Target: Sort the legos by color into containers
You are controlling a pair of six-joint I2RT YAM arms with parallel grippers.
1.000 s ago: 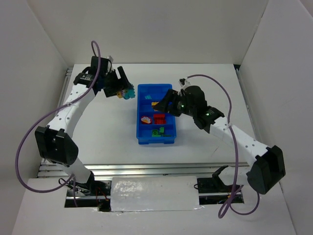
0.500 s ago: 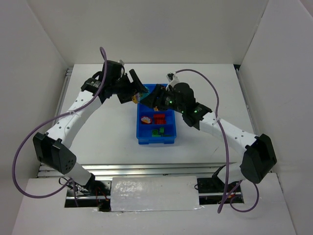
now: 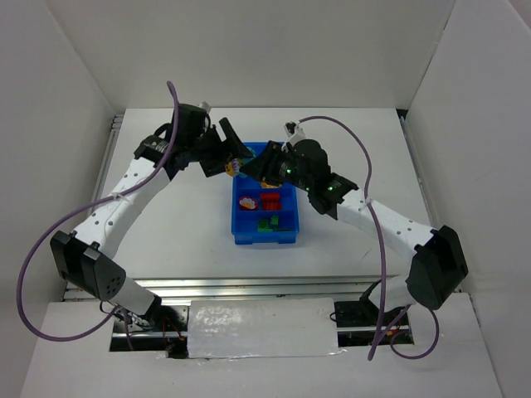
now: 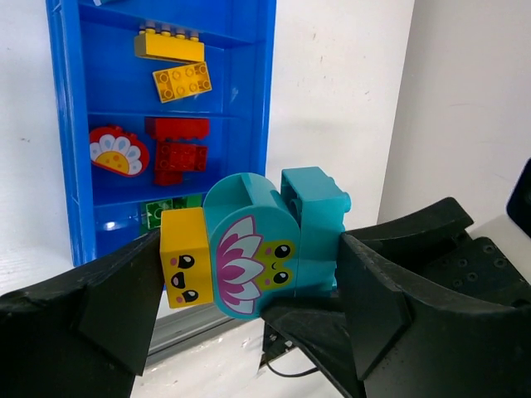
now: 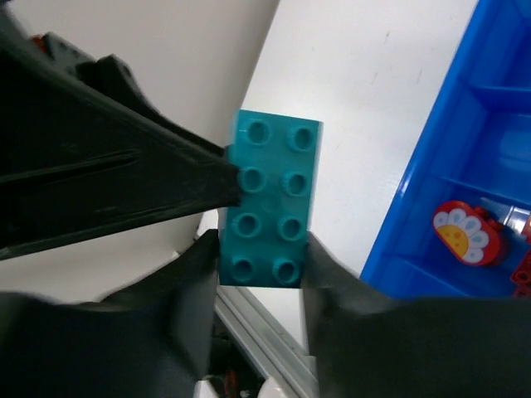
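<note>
Teal-and-yellow lego cluster [image 4: 247, 249] tight within left claw [image 4: 250, 269], its teal brick [image 5: 270, 195] tight within right claw [image 5: 261, 253].

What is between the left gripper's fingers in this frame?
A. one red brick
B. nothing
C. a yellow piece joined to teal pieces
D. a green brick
C: the left wrist view shows the left gripper shut on a cluster of a yellow face piece, a rounded teal piece and a teal brick.
</note>
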